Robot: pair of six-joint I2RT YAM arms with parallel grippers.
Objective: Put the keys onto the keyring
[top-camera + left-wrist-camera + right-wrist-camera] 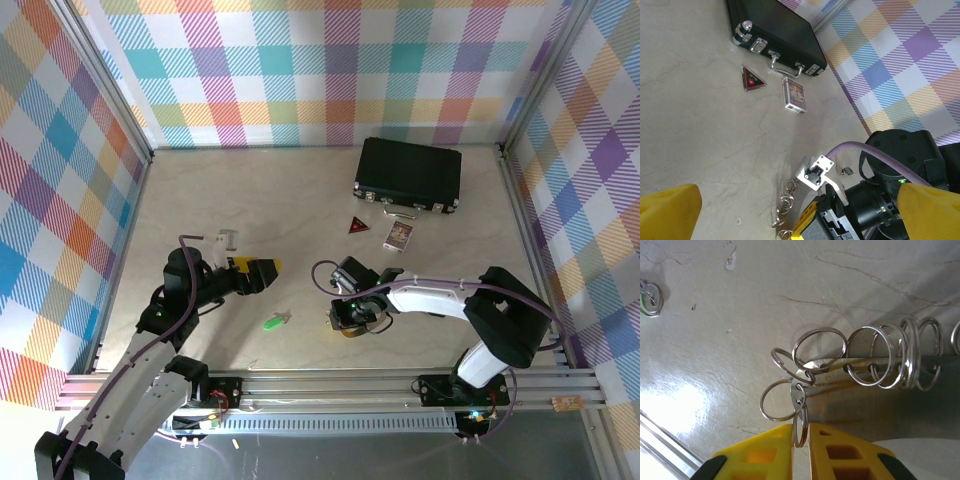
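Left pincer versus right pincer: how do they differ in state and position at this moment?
The left pincer is wide open and holds nothing; the right pincer is closing on a ring of the keyring. The left pincer is over bare table, the right pincer low at the chain. Both have yellow fingers.

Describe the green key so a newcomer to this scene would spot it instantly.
Start at the near edge of the table, between the two arm bases. Just beyond, on bare tabletop left of the right claw, lies the green-headed key. Nothing else lying there is bright green; the ring chain in that claw is silvery.
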